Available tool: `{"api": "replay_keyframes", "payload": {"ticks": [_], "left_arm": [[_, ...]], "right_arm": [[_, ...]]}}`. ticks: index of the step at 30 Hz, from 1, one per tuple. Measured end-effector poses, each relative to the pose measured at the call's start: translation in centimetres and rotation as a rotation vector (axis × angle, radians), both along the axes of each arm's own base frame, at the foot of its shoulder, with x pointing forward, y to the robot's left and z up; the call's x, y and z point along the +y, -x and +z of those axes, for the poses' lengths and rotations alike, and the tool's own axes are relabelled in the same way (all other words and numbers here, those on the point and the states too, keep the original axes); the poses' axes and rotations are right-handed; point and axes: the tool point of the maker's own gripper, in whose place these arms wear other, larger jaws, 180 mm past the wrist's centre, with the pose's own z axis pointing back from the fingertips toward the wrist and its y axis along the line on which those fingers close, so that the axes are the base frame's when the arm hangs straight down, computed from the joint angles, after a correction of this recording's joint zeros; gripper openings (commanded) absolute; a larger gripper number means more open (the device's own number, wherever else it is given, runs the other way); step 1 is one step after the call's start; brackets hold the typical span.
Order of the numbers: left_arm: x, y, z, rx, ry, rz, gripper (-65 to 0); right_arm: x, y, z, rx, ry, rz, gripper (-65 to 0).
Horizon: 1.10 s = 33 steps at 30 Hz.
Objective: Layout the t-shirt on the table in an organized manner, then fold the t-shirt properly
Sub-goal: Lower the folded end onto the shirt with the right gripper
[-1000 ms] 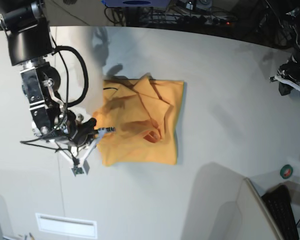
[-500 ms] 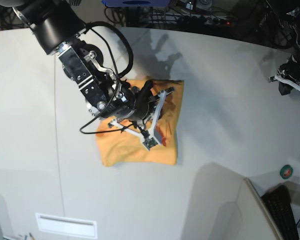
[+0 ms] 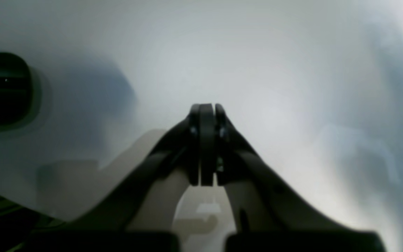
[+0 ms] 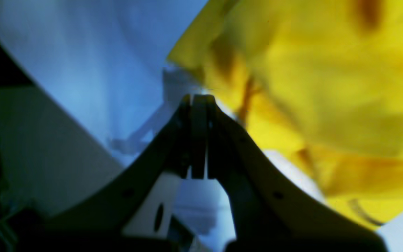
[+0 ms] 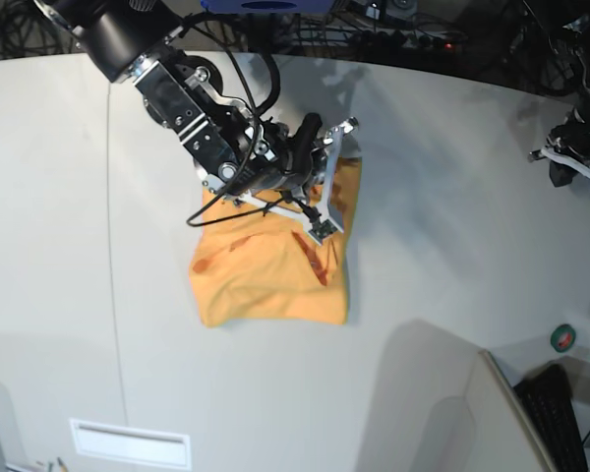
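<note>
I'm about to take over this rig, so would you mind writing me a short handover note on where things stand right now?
Right gripper: shut, nothing visibly pinched, hovering over the far right part of the t-shirt.
Left gripper: shut and empty, parked over bare table at the edge, away from the shirt.
T-shirt: lies near the table's middle as a compact, roughly rectangular bundle with creases on top.
Done: the shirt looks folded in on itself, though not crisply.
Left: probably smooth the top layer, square the edges, and check the fold; whether another fold is needed cannot be told from here.
</note>
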Motion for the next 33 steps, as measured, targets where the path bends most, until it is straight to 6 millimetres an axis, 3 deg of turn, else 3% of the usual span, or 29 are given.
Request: {"api": "replay_keyframes", "payload": {"ticks": [2, 5, 9, 12, 15, 18, 21, 26, 29, 31, 33], "left_arm": [[0.0, 0.0, 0.0, 0.001, 0.0, 0.0, -65.0], [0.0, 0.0, 0.0, -0.004, 0.0, 0.0, -65.0], [0.0, 0.0, 0.0, -0.003, -0.001, 0.0, -65.0], [-0.1, 0.0, 0.0, -0.003, 0.001, 0.0, -65.0], [0.0, -0.1, 0.1, -0.006, 0.001, 0.0, -65.0], [0.0, 0.0, 0.0, -0.007, 0.0, 0.0, -65.0], [0.0, 0.3, -0.1, 0.0, 0.0, 0.001, -65.0], [0.0, 0.3, -0.1, 0.004, -0.004, 0.0, -65.0], [0.0, 0.1, -0.1, 0.001, -0.005, -0.001, -65.0], [0.0, 0.0, 0.0, -0.003, -0.005, -0.001, -65.0], [0.0, -0.4, 0.2, -0.009, -0.004, -0.001, -65.0]], "right_arm": [[-0.6, 0.0, 0.5, -0.015, 0.004, 0.005, -65.0], [-1.3, -1.5, 3.6, -0.113, -0.023, -0.005, -65.0], [-1.1, -5.7, 7.3, -0.198, -0.082, -0.074, -65.0], [-1.1, -8.8, 6.4, -0.196, -0.042, -0.092, -65.0], [-0.9, -10.0, 3.9, -0.164, -0.015, -0.122, -65.0], [-0.4, -9.5, 1.3, -0.095, 0.011, -0.123, -65.0], [-0.6, -8.3, 0.7, -0.089, 0.052, -0.081, -65.0], [-1.9, -2.0, -0.5, 0.003, 0.088, -0.002, -65.0], [-3.4, 0.0, -1.3, 0.039, 0.091, -0.022, -65.0], [-4.1, 0.4, -1.2, 0.039, 0.089, -0.049, -65.0], [-4.1, 0.0, 0.6, 0.002, 0.046, -0.069, -65.0]]}}
